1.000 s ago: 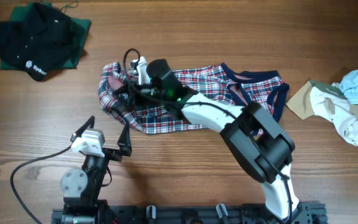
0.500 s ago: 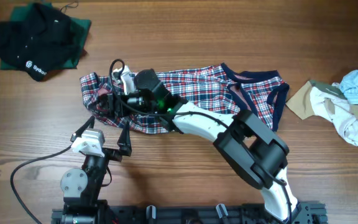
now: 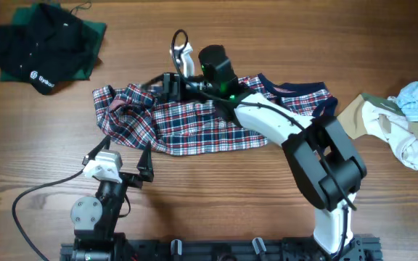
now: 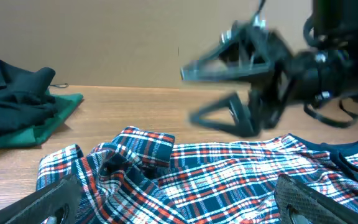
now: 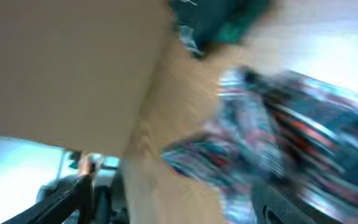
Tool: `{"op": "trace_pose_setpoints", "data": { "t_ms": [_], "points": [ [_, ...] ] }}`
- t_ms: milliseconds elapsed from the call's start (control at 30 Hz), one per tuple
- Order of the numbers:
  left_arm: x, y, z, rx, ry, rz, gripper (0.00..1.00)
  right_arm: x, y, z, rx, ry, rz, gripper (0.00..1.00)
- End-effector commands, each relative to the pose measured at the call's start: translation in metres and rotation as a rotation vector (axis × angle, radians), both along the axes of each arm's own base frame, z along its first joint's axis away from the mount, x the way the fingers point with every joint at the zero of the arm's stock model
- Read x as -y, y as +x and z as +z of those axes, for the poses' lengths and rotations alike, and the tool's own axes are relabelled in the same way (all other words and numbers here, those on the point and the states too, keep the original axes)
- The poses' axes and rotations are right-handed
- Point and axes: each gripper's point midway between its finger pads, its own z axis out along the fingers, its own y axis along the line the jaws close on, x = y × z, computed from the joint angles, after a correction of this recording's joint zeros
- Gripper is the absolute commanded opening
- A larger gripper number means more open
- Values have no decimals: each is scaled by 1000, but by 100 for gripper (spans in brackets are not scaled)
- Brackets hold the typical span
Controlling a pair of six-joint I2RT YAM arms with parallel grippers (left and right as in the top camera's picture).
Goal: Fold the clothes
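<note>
The clothes' main piece, a long red, navy and white plaid cloth [image 3: 194, 119], lies stretched across the middle of the table, its navy waistband trim [image 3: 318, 98] at the right end. My right gripper [image 3: 162, 83] hovers above the cloth's far edge. In the left wrist view the right gripper [image 4: 229, 93] is raised off the plaid cloth [image 4: 216, 180] with its jaws apart and nothing between them. The right wrist view is blurred, showing the plaid cloth [image 5: 278, 137] below. My left gripper [image 3: 122, 156] stands open just in front of the cloth's near edge, holding nothing.
A black shirt [image 3: 42, 43] on a green garment [image 3: 93, 32] lies at the far left corner, seen also as the dark pile [image 4: 17, 115]. A heap of beige, white and light blue clothes [image 3: 394, 119] sits at the right.
My right gripper pulled the cloth's left end out to the left, let it go, opened, and rose back to the right. The cloth now lies longer. The left arm has not moved.
</note>
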Motion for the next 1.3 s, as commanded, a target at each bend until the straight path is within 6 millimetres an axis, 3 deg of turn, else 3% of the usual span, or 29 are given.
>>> {"op": "trace_pose_setpoints", "data": {
  "t_ms": [0, 133, 400, 567, 733, 933, 1100, 1233, 1267],
  "points": [
    [-3, 1, -3, -6, 2, 16, 100, 34, 22, -22, -29, -119, -102, 78],
    [-3, 1, -3, -6, 2, 16, 100, 34, 10, -46, -89, -216, -129, 80],
    [-3, 1, -3, -6, 2, 16, 100, -2, -5, -70, -174, -226, -208, 80],
    [-3, 1, -3, -6, 2, 16, 100, -9, -2, -83, -214, -196, -237, 80],
    [-3, 1, -3, -6, 2, 16, 100, -17, 4, -88, -233, -142, -258, 79],
    [-3, 1, -3, -6, 2, 16, 100, -30, -2, -93, -249, -113, -242, 78],
    [-3, 1, -3, -6, 2, 16, 100, -44, -7, -78, -209, -56, -215, 63],
    [-3, 1, -3, -6, 2, 16, 100, -50, -11, -72, -206, -33, -197, 26],
    [-3, 1, -3, -6, 2, 16, 100, -53, -11, -65, -179, -8, -183, 21]
  ]
}}
